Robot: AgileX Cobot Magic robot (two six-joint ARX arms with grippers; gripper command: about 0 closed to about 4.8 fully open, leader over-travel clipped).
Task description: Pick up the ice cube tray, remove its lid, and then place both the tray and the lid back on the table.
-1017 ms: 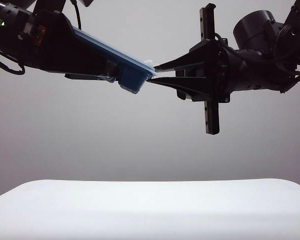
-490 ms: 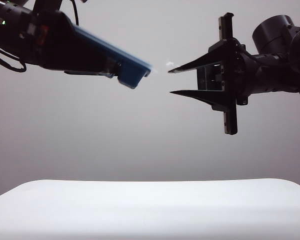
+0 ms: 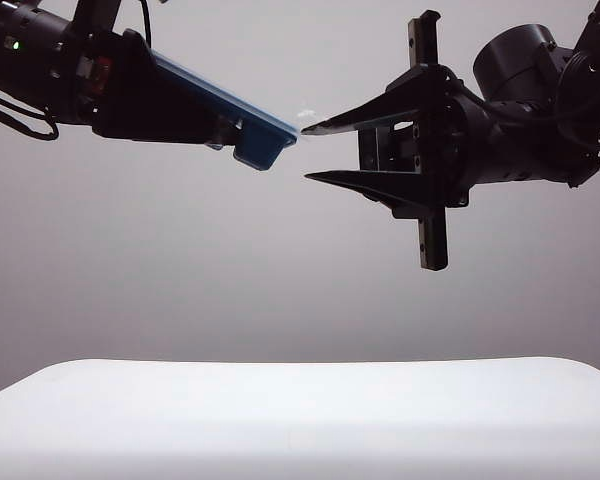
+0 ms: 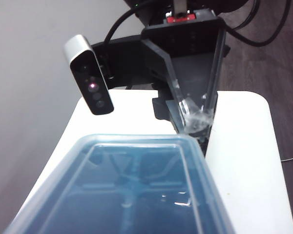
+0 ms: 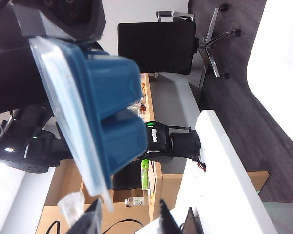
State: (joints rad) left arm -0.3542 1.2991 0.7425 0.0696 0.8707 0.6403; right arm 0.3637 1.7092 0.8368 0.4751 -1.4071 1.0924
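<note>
Left pincer [image 3: 215, 125] holds the ice cube tray [image 3: 230, 115] aloft, well above the bench [image 3: 300, 410], clamped on the tray with the lid [image 4: 136, 146] seated on top; the tray tilts with its free end lowest. Right pincer [image 3: 310, 152] faces that free end with its jaws spread and nothing between them, its upper fingertip [image 3: 315, 127] just beside the lid's edge. In the right wrist view the lid's rim [image 5: 63, 112] overhangs the tray's 2 visible compartments. Risks, as judgement: the thin frosted lid offers a narrow lip, so the right pincer could close short of it, or catch the tray's rim along with it and pull both; a firm seal could drag the tilted tray out of the left pincer's hold, and it would fall to the bench.
</note>
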